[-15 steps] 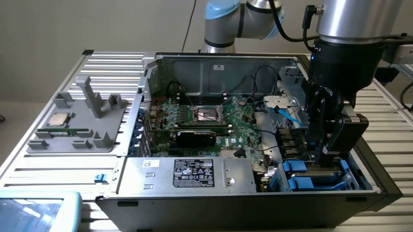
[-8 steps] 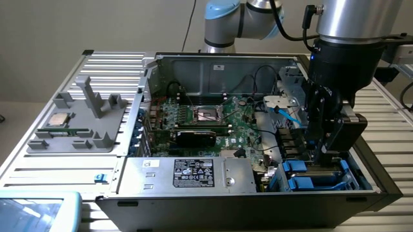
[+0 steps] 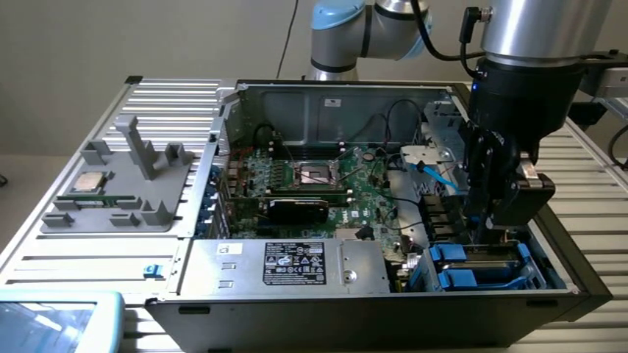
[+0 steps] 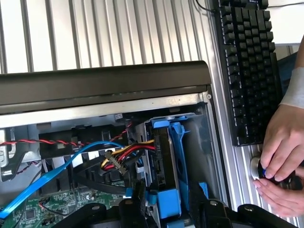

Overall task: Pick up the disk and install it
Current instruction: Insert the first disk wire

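Note:
The disk stands on edge in the drive bay at the corner of the open computer case, with blue rails along its sides and a blue tab at its end. My gripper hangs right over that end, one black finger on each side of the blue tab. The jaws are apart and a dark gap shows beside the tab, so I read the gripper as open. From the exterior view, the gripper reaches down into the case's right side, just above the blue-railed disk.
Red, yellow and blue cables run beside the bay. The case wall borders it. A silver power supply and the motherboard fill the case. A grey fixture lies at the exterior view's left. A person's hands work beside a keyboard.

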`<state>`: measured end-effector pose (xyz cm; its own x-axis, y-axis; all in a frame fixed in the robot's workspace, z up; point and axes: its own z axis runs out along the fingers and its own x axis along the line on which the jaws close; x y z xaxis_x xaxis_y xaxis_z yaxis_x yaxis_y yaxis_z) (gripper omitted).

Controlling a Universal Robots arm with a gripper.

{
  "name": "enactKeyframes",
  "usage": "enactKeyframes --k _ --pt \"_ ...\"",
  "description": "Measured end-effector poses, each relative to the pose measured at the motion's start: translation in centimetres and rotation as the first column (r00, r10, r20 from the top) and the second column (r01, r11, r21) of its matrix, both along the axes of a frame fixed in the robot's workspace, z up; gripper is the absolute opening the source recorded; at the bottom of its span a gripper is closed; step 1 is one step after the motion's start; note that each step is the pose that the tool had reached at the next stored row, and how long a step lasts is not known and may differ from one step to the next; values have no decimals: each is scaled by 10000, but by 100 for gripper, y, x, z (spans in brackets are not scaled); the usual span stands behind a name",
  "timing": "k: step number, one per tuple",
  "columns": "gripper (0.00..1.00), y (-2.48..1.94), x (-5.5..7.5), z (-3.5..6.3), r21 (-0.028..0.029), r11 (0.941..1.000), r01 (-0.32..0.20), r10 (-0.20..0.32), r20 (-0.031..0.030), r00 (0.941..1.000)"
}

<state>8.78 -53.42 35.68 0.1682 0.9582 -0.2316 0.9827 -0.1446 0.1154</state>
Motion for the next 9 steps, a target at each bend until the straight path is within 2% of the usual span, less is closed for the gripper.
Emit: enactKeyframes --k 3,4,8,9 --pt "48 1 0 -1 249 9997 1 -1 1 10000" --pt "48 1 0 -1 302 9995 0 0 1 10000" --pt "46 1 0 -1 401 9992 1 -1 1 10000" --pt "38 1 0 -2 417 9991 1 -1 1 10000"
